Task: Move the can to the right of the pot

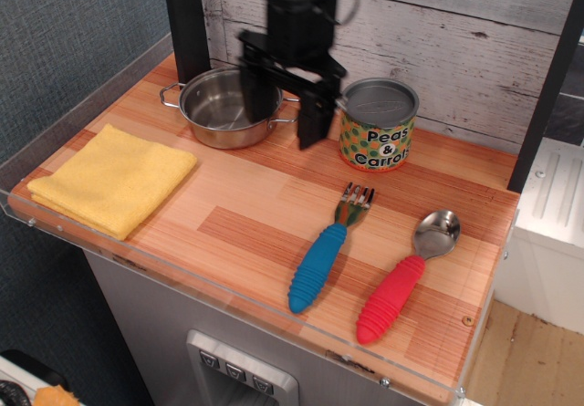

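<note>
The can (377,136), with a grey metal top and a yellow label reading "Peas & Carrots", stands upright on the wooden table to the right of the pot, a small gap between them. The shiny steel pot (215,107) with two loop handles sits at the back left. My gripper (285,107) is open and empty. It hangs over the pot's right rim and handle, to the left of the can and apart from it. Its fingers (312,114) hide part of the pot's right side.
A folded yellow cloth (114,178) lies at the left front. A blue-handled fork (326,251) and a red-handled spoon (404,276) lie in front of the can. A black post (185,23) stands behind the pot, and a plank wall (474,41) runs along the back.
</note>
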Motion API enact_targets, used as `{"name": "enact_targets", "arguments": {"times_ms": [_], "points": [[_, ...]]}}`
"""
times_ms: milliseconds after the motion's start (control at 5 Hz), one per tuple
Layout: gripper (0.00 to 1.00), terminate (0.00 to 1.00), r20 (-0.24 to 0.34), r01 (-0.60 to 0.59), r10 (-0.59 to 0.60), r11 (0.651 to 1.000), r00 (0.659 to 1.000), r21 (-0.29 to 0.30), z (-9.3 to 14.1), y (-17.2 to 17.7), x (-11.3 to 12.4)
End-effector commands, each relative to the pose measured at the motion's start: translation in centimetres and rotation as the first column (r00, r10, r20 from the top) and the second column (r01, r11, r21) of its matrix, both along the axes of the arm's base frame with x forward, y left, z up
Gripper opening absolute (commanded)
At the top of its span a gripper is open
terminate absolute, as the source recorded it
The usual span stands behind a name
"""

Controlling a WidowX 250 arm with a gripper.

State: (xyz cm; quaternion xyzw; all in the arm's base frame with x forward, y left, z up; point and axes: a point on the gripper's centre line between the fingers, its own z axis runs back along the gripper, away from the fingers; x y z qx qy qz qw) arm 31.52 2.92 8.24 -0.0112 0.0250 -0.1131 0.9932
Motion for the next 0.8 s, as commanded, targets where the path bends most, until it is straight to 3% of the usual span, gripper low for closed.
{"name": "enact_targets", "arguments": {"times_ms": [0,200,400,600], "points": [[1.00,0.00,0.016,-0.248,0.248,0.967,0.969,0.063,3.5,3.2,-4.0],[1.00,0.00,-0.004,-0.347,0.348,0.934,0.937,0.089,4.0,4.5,-5.3],[1.00,0.00,-0.010,-0.529,0.531,0.845,0.847,0.079,4.7,6.3,-6.1],[1.00,0.00,-0.010,-0.616,0.617,0.787,0.787,0.036,5.4,7.3,-7.1]]}}
